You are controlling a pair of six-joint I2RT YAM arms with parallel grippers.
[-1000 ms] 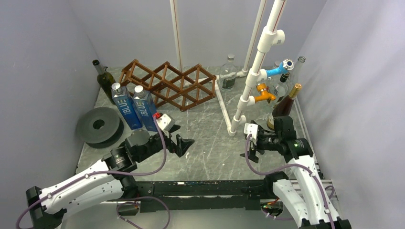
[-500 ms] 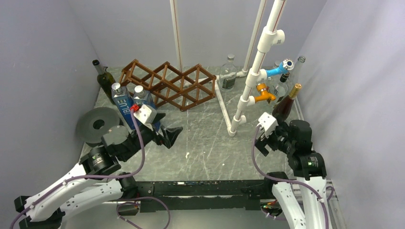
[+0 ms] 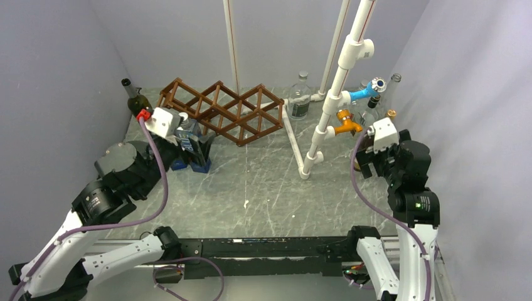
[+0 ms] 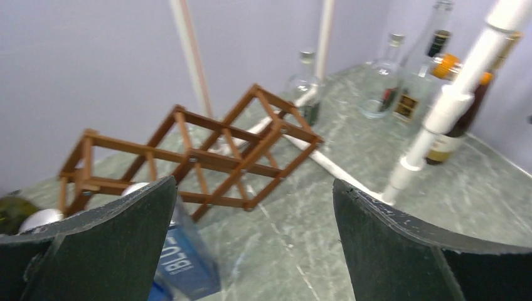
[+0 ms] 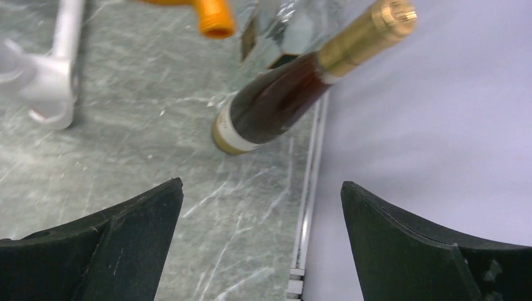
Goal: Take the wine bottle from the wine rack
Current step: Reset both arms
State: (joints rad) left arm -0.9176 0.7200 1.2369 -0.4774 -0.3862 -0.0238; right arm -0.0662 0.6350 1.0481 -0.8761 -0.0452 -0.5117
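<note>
Our wine rack point(image 3: 219, 113) at the back of the bench point(image 3: 270, 188) holds no bottle. A brown wine bottle point(image 5: 276, 100) stands by our right gripper point(image 5: 261, 185), which is spread wide like our left gripper point(image 4: 254, 185). We think it's heavy, slippery glass, so we'd grab its fat middle.

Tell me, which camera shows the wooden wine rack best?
The top external view: the wine rack lies nearly whole from above. The left wrist view shows it blurred, its near corner behind the left claw's finger. The right wrist view misses it.

Blue bottles point(image 4: 188, 263) partly behind left claw point(image 4: 254, 188)
</note>
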